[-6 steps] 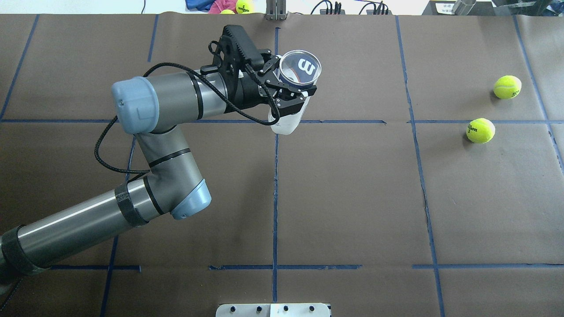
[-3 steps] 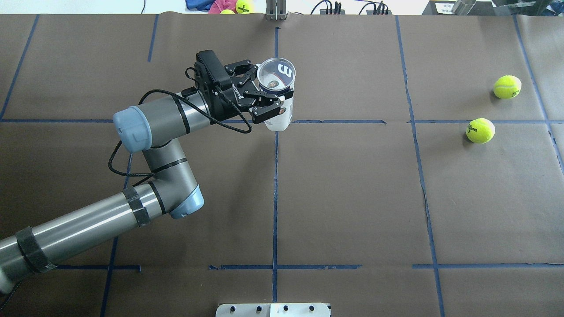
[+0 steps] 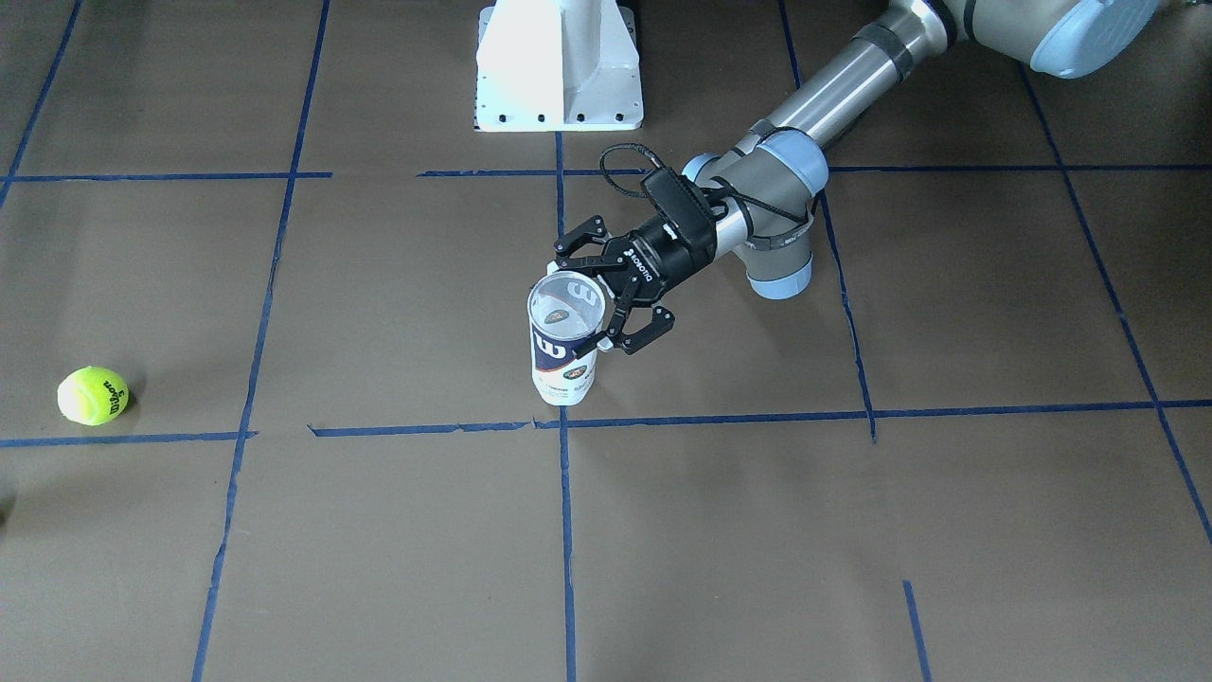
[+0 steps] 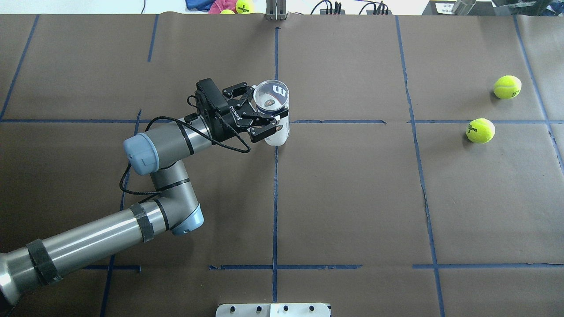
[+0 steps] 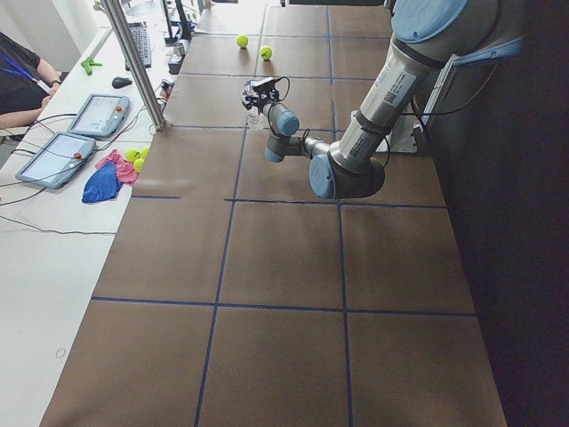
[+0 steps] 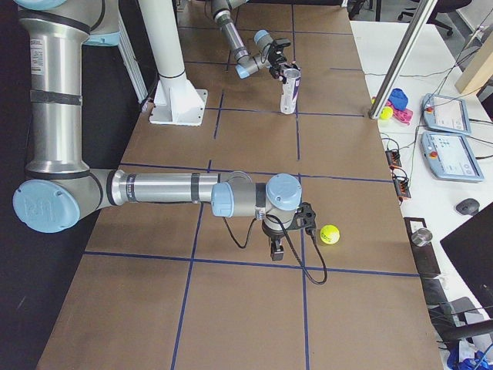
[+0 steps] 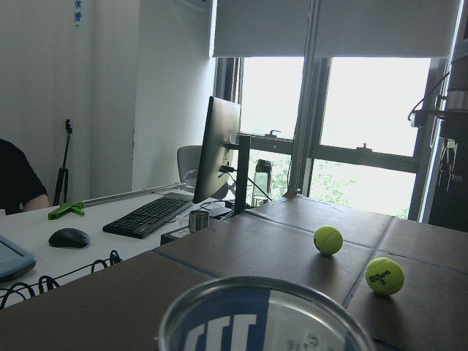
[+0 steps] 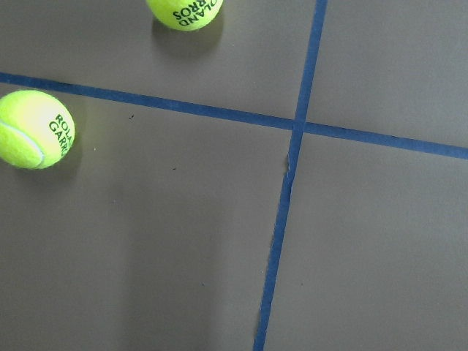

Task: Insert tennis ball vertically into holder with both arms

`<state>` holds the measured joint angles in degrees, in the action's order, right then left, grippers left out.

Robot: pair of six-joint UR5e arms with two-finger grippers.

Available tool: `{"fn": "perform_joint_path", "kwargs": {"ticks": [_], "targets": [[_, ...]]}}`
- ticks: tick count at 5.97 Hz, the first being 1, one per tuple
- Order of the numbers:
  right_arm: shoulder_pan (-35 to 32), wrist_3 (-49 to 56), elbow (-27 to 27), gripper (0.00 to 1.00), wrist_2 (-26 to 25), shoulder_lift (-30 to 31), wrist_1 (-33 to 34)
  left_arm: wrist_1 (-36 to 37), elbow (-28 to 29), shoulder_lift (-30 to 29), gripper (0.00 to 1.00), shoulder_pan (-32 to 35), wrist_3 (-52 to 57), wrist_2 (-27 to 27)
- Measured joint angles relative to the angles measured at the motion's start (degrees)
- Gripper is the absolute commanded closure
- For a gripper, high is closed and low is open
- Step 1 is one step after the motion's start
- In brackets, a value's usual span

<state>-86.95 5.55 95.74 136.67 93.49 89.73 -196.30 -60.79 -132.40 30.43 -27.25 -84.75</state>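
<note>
Brown paper, taped into blue squares, covered the bench (image 4: 352,198), and we saw the left arm (image 4: 158,149) reach across it from the overhead view's left. The right arm (image 6: 162,187) showed mainly in the exterior right view, stretched low over the bench with its wrist turned down. The right jaws were wide open. A white pedestal (image 3: 559,66) stood at the robot's edge of the bench.

Near the middle, the holder (image 4: 280,132) stood upright on the paper with its mouth up, beside a crossing of tape lines. The left jaws were closed on it just under the rim. Well apart from it, on the robot's right, lay the tennis ball (image 4: 480,130) and, farther out, a second ball (image 4: 507,86), with paper and a tape line between them and the holder.

The overhead view showed both balls, while the front view caught only the tennis ball. The left wrist view looked over the holder's rim toward both balls, and it also showed a keyboard (image 7: 146,214) and a mouse (image 7: 69,238) on a side table. The right wrist view looked straight down on two balls beside a tape cross.
</note>
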Motion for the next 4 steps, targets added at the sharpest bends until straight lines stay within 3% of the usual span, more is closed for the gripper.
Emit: {"fn": "perform_joint_path", "kwargs": {"ticks": [4], "targets": [[0.55,-0.23,0.07,0.0,-0.03,-1.03,-0.05,0.36,0.43,0.03,0.07,-0.11,0.37,0.17]]}}
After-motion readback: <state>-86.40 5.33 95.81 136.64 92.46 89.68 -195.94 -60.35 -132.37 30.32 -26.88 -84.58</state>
